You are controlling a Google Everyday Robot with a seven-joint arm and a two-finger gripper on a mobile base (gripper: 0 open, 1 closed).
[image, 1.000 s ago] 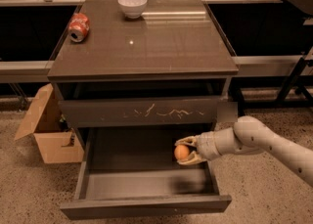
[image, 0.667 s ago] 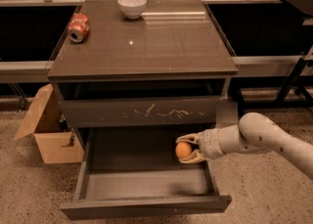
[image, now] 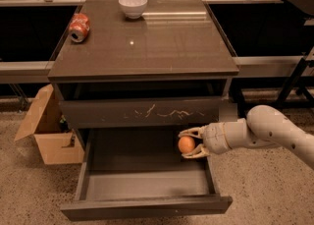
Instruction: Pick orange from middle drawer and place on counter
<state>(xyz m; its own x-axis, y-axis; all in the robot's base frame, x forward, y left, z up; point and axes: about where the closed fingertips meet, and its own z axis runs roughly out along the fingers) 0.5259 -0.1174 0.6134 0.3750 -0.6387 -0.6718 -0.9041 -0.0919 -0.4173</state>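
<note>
One camera view looks down on a dark grey-brown cabinet from the front. Its glossy tabletop (image: 147,42) carries two things. A red soda can (image: 79,27) lies on its side near the back left corner. A white bowl (image: 133,6) stands upright at the back edge, well apart from the can.

Below the tabletop, the upper drawer front (image: 142,112) is closed and marked with pale scratches. The middle drawer (image: 147,207) beneath it is pulled out, showing a grey inside.

The robot arm (image: 265,130) reaches in from the right, over the drawer's right wall. Its gripper (image: 184,145) sits over the right rear part of the open drawer, just below the scratched front. The two pale fingers (image: 190,131) are closed around the orange (image: 186,144), one above it and one below. I cannot tell whether the orange touches the drawer floor or hangs just clear of it.

An open cardboard box (image: 49,130) stands on the speckled floor (image: 274,189), just beside the cabinet's left side.
</note>
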